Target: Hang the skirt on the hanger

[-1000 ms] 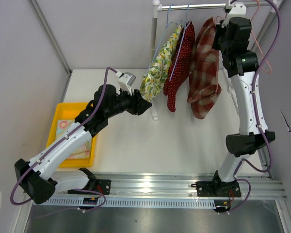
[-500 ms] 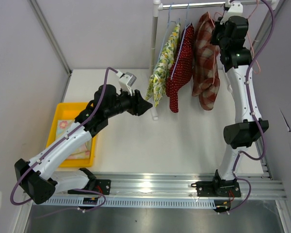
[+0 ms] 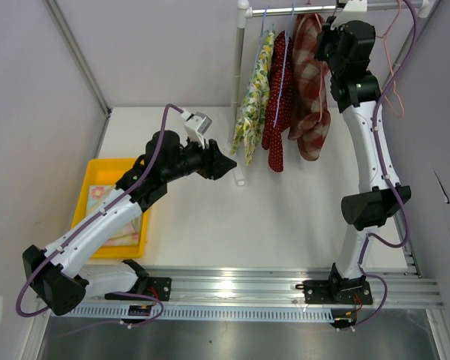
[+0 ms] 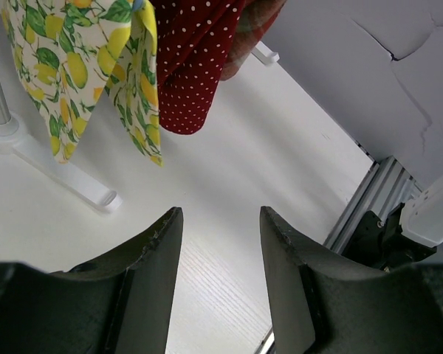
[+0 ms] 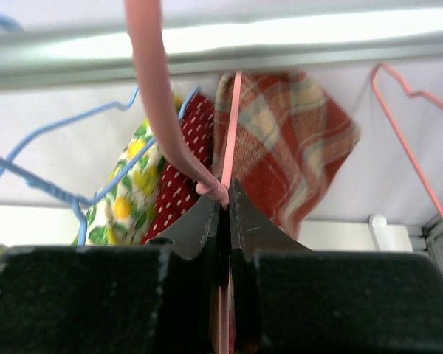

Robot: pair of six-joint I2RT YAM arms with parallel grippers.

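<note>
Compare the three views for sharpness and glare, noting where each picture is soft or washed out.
Right wrist: the pink hanger close to the lens is blurred, the plaid skirt is soft, and the rack bar is blurred and pale. Left wrist: lemon-print skirt sharp, fingers dark with little detail. Top external: evenly lit, with glare on the aluminium rail.

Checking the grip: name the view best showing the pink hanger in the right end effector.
Right wrist: the pink hanger is pinched in the shut right end effector, hook curving toward the rail. Top external hides it behind the arm; left wrist shows none.
</note>
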